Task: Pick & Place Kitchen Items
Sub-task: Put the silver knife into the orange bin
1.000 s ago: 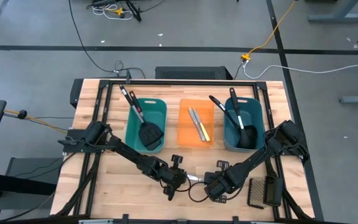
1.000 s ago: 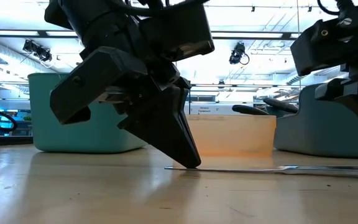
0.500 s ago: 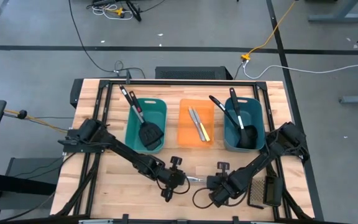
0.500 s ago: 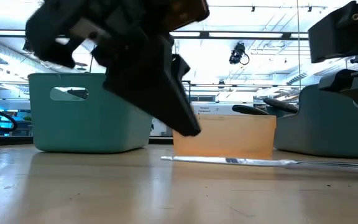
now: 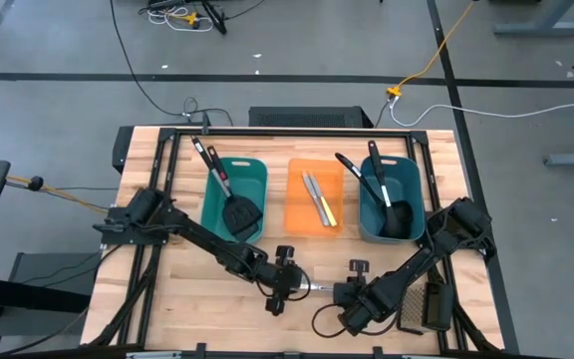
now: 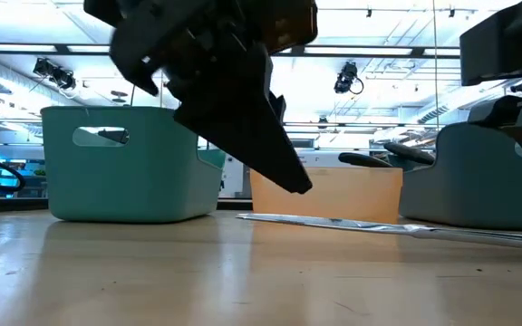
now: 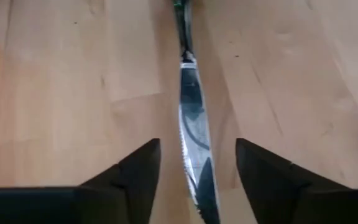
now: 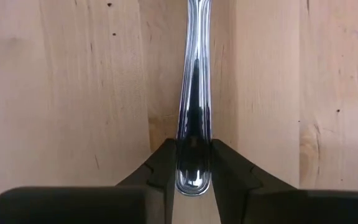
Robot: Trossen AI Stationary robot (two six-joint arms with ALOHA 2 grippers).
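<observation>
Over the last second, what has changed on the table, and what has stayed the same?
The left gripper has lifted off the table and now hangs open over the blade of the silver knife. The right gripper, shut on the knife's handle, has drawn back slightly, and the knife has moved with it. The teal bins, the orange bin and their utensils have not moved.

Grey concrete floor (image 5: 287, 50) all round the wooden table (image 5: 143, 150), crossed by dark lines. Black cables (image 5: 138, 75) trail from 11 o'clock toward the table's far edge; yellow cable (image 5: 436, 55) runs from 1 o'clock to a plug nr the table. Grey furniture leg (image 5: 516, 28) at 1–2 o'clock. Low view: bright ceiling w/ strip lights (image 6: 370, 36) & a ceiling-mounted cam (image 6: 345, 79).
</observation>
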